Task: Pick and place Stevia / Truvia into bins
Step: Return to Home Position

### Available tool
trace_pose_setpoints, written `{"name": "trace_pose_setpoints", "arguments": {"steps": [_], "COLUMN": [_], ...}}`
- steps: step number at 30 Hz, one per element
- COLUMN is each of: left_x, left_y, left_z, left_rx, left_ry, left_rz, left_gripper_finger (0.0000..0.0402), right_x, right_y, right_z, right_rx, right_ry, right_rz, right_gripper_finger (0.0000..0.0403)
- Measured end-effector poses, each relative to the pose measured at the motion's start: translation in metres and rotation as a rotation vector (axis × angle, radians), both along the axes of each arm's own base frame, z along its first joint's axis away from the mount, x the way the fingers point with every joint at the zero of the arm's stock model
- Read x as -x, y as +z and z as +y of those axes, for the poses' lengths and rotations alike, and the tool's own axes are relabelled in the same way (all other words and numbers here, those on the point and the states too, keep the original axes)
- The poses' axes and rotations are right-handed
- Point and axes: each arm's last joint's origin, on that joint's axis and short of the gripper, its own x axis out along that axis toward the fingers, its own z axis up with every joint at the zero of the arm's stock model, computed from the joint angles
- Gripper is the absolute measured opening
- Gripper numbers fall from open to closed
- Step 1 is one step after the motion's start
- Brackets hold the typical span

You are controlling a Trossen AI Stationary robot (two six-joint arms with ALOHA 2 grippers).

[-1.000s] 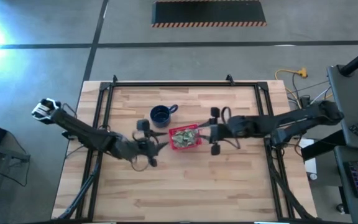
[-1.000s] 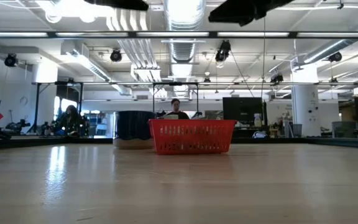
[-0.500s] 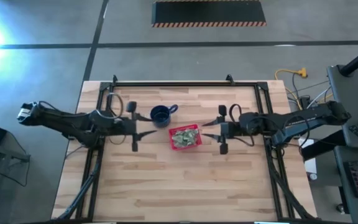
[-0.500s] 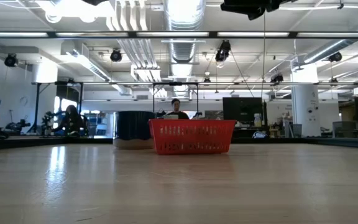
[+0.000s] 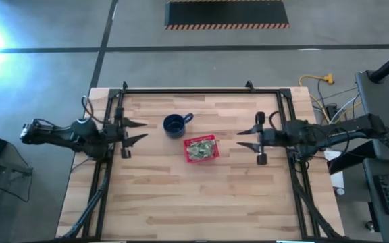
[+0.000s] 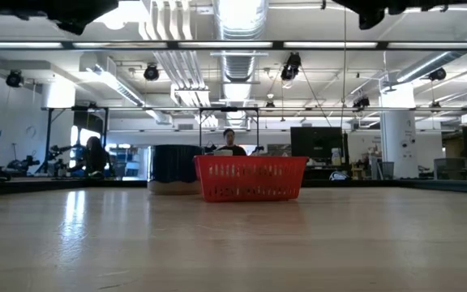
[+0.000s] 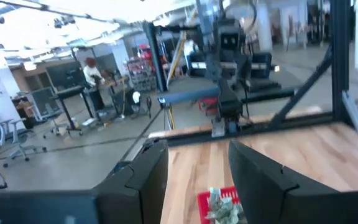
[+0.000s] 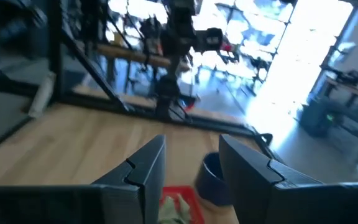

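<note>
The red basket (image 5: 202, 160) stands at the table's middle, seen side-on in the low view (image 6: 250, 178). A heap of green-and-white sachets (image 5: 200, 147) lies inside it, and the left wrist view shows them too (image 7: 224, 210). My left gripper (image 5: 140, 131) hovers open by the table's left edge, pointing level at the basket, nothing between its fingers (image 7: 197, 149). My right gripper (image 5: 243, 138) hovers open right of the basket, pointing level toward it, also with nothing in it (image 8: 191, 146).
A dark blue mug (image 5: 175, 125) stands just far-left of the basket, also seen in the right wrist view (image 8: 213, 177). A black frame (image 5: 188, 91) runs along the table's far edge and sides. Bare wood lies on the near half of the table.
Both grippers have drawn back from the basket. My left gripper has gone toward the table's left and far edges and swung round so that it points level across the table. My right gripper has gone toward the right edge. The basket and sachets have stayed put.
</note>
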Motion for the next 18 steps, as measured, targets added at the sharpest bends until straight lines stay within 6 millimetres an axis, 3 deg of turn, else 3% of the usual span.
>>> {"name": "trace_pose_setpoints", "arguments": {"steps": [10, 18], "left_x": [0.027, 0.041], "left_y": [-0.029, -0.042], "left_z": [0.004, 0.006], "left_rx": [0.019, 0.047], "left_ry": [-0.001, -0.004], "left_rz": [-0.087, -0.150], "left_gripper_finger": [0.0154, 0.0154], "right_x": [0.045, 0.069], "right_y": [-0.024, -0.045], "right_z": [-0.004, -0.004], "right_rx": [-0.082, -0.088], "right_ry": [0.083, 0.205], "right_rz": [-0.138, -0.212], "right_gripper_finger": [0.0134, 0.0139]}}
